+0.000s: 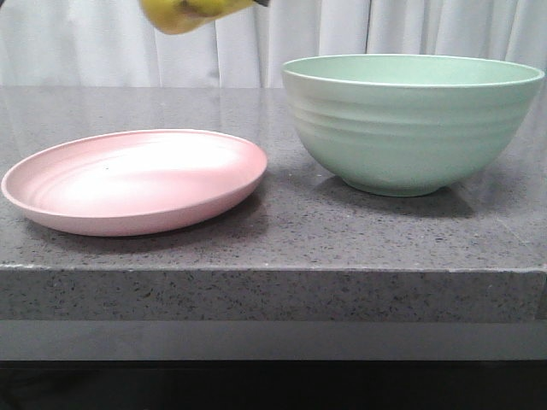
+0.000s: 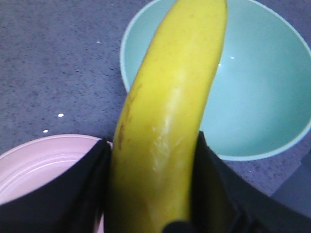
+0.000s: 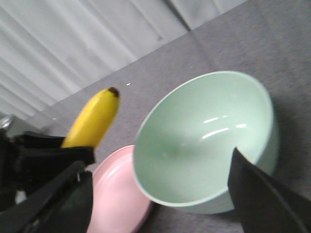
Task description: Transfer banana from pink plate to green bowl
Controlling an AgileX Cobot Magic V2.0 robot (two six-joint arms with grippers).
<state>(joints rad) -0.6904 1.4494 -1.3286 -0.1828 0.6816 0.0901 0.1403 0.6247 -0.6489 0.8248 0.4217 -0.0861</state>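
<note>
My left gripper (image 2: 153, 141) is shut on the yellow banana (image 2: 180, 87) and holds it in the air, its far end over the rim of the green bowl (image 2: 262, 97). In the front view the banana (image 1: 184, 13) shows at the top edge, high above the empty pink plate (image 1: 137, 184) and left of the green bowl (image 1: 410, 120). My right gripper (image 3: 160, 162) is open and empty above the near side of the bowl (image 3: 204, 141). That view also shows the banana (image 3: 95, 119), dark tip up, and the plate (image 3: 119, 194).
The plate and bowl stand side by side on a grey speckled counter (image 1: 273, 231), whose front edge is close to them. A white curtain (image 1: 342, 34) hangs behind the counter.
</note>
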